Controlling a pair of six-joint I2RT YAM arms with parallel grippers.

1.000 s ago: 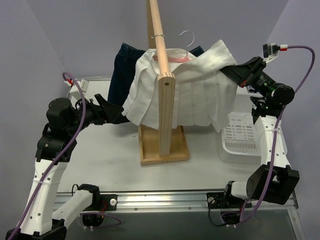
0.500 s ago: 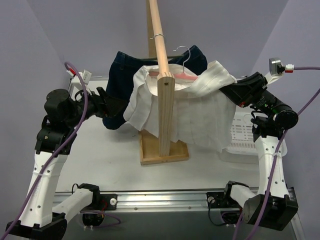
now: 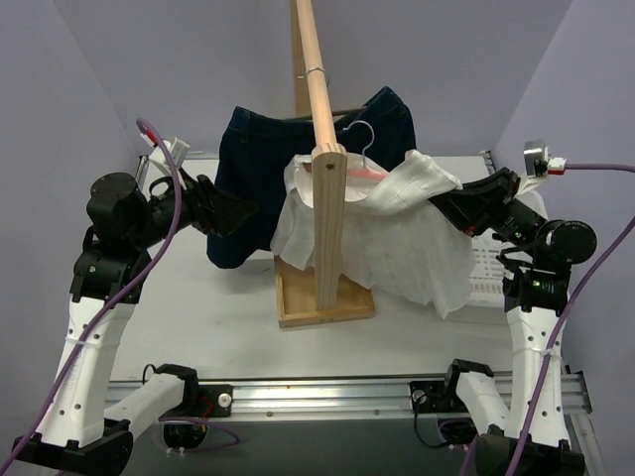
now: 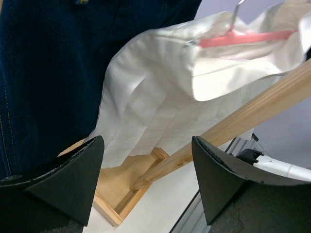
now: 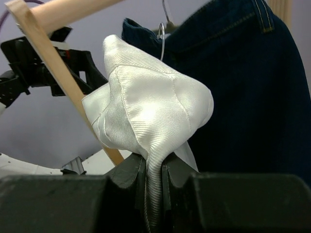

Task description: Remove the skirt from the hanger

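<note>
1. Right pincer [image 5: 154, 170] is clamped shut on a bunched corner of the white pleated fabric skirt [image 5: 150, 102]. In the top view it [image 3: 451, 208] sits at 3 o'clock of the upright wooden post [image 3: 329, 228].
2. Left pincer [image 3: 233, 213] has its jaws wide and holds nothing. It is at 9 o'clock of the post, just beside the dark blue denim garment [image 3: 248, 178] and apart from the skirt.
3. The skirt [image 3: 407, 243] is on the pink plastic hanger [image 3: 362, 171], draped from the post top down toward 4 o'clock. The left wrist view shows a metal clip at one hanger end [image 4: 243, 38] biting the waistband.
4. The hanger's wire hook is up by the end of the light wooden rail [image 3: 319, 89]. I can't tell whether it is actually over the rail.
5. Step, as I read it: the skirt is gripped and being pulled off, but not yet free.
6. Next move likely needs the left pincer on the hanger to brace it while the right draws toward 3–4 o'clock. Otherwise the hanger may come along.
7. Surface: pale grey table [image 3: 198, 307], with the flat wooden base tray [image 3: 298, 297] under the post. A white slotted plastic basket [image 3: 484, 283] is at 4 o'clock, partly hidden by the skirt.
8. Room: plain lilac walls [image 3: 149, 59] on three sides.
</note>
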